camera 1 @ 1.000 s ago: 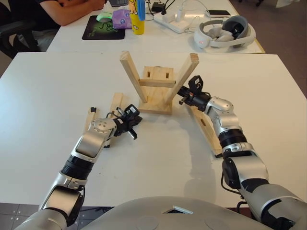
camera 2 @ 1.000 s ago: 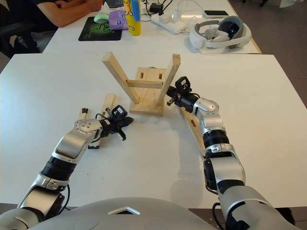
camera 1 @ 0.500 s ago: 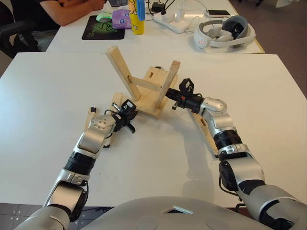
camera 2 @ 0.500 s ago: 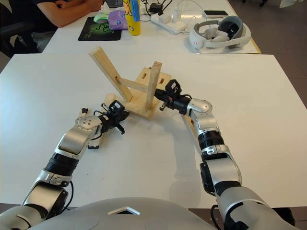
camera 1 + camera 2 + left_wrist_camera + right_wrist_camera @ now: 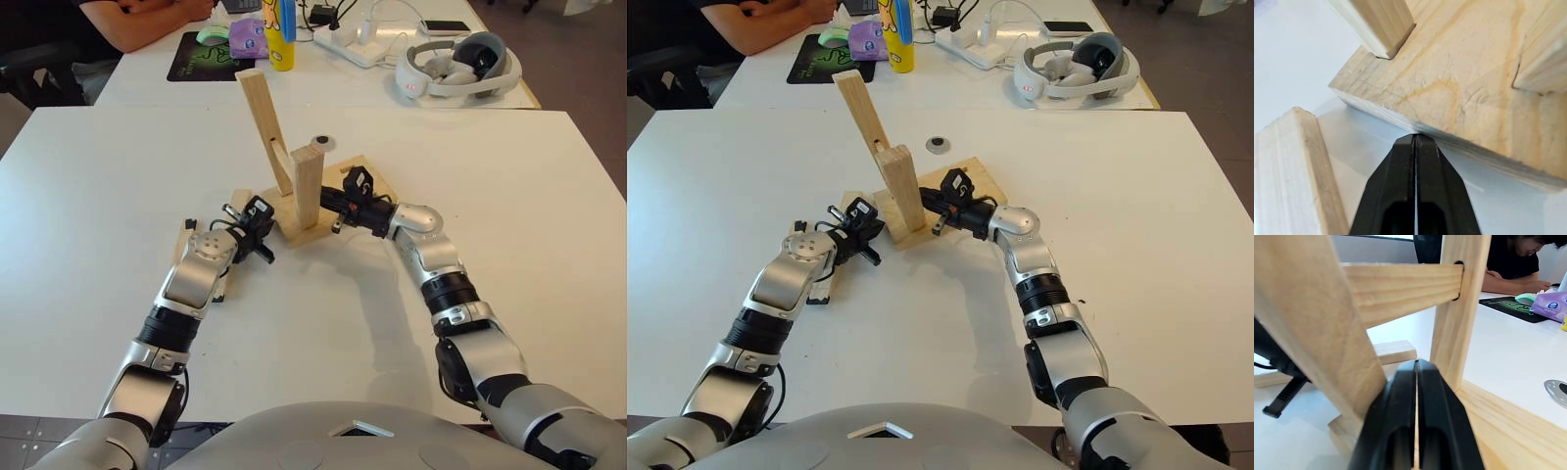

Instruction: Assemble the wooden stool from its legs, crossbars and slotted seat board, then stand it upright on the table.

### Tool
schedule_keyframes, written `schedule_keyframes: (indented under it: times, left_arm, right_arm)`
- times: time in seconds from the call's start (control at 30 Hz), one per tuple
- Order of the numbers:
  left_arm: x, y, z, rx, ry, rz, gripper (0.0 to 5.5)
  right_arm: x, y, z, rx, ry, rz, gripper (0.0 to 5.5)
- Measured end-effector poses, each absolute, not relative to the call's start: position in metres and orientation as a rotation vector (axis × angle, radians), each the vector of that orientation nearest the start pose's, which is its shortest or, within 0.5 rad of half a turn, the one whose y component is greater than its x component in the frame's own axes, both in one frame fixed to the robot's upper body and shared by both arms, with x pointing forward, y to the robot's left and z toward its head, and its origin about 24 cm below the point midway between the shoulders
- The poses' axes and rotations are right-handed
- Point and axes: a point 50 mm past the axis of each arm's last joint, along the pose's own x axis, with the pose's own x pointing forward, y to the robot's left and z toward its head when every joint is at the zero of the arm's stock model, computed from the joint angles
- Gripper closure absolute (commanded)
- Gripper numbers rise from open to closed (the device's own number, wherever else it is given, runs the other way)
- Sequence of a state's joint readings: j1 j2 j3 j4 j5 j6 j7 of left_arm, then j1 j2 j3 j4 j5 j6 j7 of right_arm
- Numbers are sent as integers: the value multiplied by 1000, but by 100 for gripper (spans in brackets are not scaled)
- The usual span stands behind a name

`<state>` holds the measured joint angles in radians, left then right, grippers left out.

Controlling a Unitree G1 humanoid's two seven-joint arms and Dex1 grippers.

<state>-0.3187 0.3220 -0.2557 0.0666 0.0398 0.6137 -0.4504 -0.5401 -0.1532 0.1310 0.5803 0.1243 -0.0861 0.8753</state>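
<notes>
Inspection of the worktop [image 5: 509,294] from the remote station.

The stool is part-built and inverted. The slotted seat board [image 5: 982,178] lies flat near the middle of the worktop, turned at an angle to its edges. Two legs rise from the board: the far leg [image 5: 260,117] leans away from me, and the near leg [image 5: 307,191] stands close to vertical. A crossbar [image 5: 1405,281] joins the two, with its end seated in a slot in the far leg.

I note the left end effector [image 5: 1415,138] with its fingers pressed together and holding nothing. Its tip rests against the lower edge of the seat board at the near-left corner. A loose wooden piece [image 5: 1288,166] lies flat on the worktop just beside it. A second loose piece [image 5: 183,243] lies partly under the left forearm.

The right end effector [image 5: 1416,364] likewise has its fingers pressed together, with nothing between them. It sits low over the seat board, pointing into the gap between the two legs, below the crossbar. I cannot tell whether it touches the near leg.

A round grommet [image 5: 320,141] is set in the worktop behind the board. On the far table stand a headset [image 5: 456,64] and a yellow bottle [image 5: 282,34].
</notes>
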Motion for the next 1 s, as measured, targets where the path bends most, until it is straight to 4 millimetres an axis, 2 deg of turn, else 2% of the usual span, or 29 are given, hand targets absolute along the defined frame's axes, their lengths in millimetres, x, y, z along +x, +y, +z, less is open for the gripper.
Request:
schedule_keyframes:
  times: [0.13, 0.23, 0.37, 0.43, 0.5, 0.67, 0.73, 0.83, 1.0]
  left_arm:
    - [293, 137, 44, 391, 479, -560, 549]
    - [294, 138, 47, 416, 458, -531, 549]
    - [294, 147, 54, 435, 422, -478, 549]
    - [292, 161, 60, 459, 411, -449, 549]
    - [292, 177, 68, 481, 403, -416, 549]
    - [294, 198, 86, 434, 360, -383, 549]
    - [296, 207, 101, 430, 320, -364, 549]
    - [299, 213, 120, 415, 271, -346, 549]
    - [297, 212, 123, 358, 288, -389, 549]
  right_arm:
    - [330, -98, 65, -148, 14, 941, 550]
    - [336, -117, 74, -178, -16, 858, 550]
    - [340, -160, 102, -274, -55, 748, 550]
    - [334, -180, 104, -324, -16, 721, 550]
    - [319, -195, 94, -347, 71, 735, 550]
    - [276, -190, 87, -294, 171, 846, 550]
    - [259, -185, 81, -307, 254, 860, 550]
    - [255, -185, 72, -356, 359, 773, 550]
    - [264, -190, 64, -470, 442, 621, 550]
